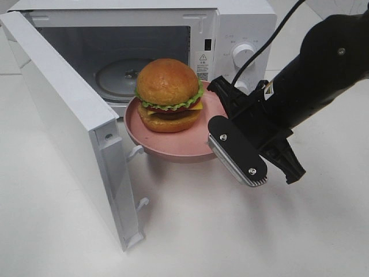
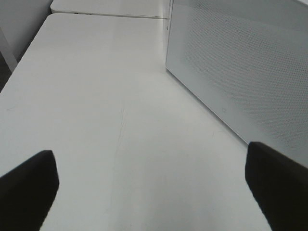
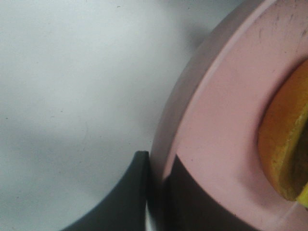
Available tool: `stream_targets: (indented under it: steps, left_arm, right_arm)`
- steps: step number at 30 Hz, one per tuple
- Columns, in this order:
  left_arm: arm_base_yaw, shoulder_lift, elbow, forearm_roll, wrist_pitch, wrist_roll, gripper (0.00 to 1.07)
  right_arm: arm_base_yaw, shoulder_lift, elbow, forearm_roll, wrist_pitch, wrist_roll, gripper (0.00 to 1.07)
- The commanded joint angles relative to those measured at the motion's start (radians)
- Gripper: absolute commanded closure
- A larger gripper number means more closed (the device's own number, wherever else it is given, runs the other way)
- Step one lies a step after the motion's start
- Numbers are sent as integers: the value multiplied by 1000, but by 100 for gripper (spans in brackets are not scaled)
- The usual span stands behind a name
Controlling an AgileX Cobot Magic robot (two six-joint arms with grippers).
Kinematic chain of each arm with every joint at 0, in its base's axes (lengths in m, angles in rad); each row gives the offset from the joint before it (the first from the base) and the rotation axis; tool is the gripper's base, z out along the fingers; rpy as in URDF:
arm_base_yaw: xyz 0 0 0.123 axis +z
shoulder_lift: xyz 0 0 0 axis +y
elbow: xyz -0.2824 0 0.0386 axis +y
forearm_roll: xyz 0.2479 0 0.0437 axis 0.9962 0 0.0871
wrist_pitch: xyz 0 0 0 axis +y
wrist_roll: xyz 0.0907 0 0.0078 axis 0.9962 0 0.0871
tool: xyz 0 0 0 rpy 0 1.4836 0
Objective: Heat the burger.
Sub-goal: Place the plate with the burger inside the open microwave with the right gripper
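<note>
The burger point(image 1: 168, 95), with a golden bun, lettuce and a dark patty, sits upright on a round pink plate point(image 1: 173, 144). My right gripper point(image 1: 222, 124) is shut on the plate's right rim and holds it above the table, just in front of the open microwave point(image 1: 230, 23). The right wrist view shows my right gripper point(image 3: 156, 192) clamping the pink rim point(image 3: 216, 120), with the bun's edge point(image 3: 284, 144) beside it. My left gripper point(image 2: 154, 187) is open and empty over the bare table; it is out of the exterior view.
The microwave door point(image 1: 69, 127) swings out wide to the left; its perforated outer face point(image 2: 240, 62) shows in the left wrist view. The glass turntable point(image 1: 118, 75) lies inside the cavity. Control knobs point(image 1: 242, 53) are on the right. The white tabletop point(image 1: 230, 231) lies in front.
</note>
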Motion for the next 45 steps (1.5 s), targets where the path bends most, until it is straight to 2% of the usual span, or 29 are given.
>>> stream_targets:
  steps: [1, 11, 31, 45]
  left_arm:
    - [1, -15, 0, -7, -2, 1, 9]
    - [1, -15, 0, -7, -2, 1, 9]
    - [1, -15, 0, -7, -2, 1, 9]
    - [1, -15, 0, -7, -2, 2, 9]
  right_arm:
    - [1, 10, -46, 20, -45, -16, 107]
    - [1, 112, -176, 20, -31, -18, 107]
    - [24, 257, -355, 15, -7, -17, 107]
    - [24, 354, -496, -36, 15, 40, 107]
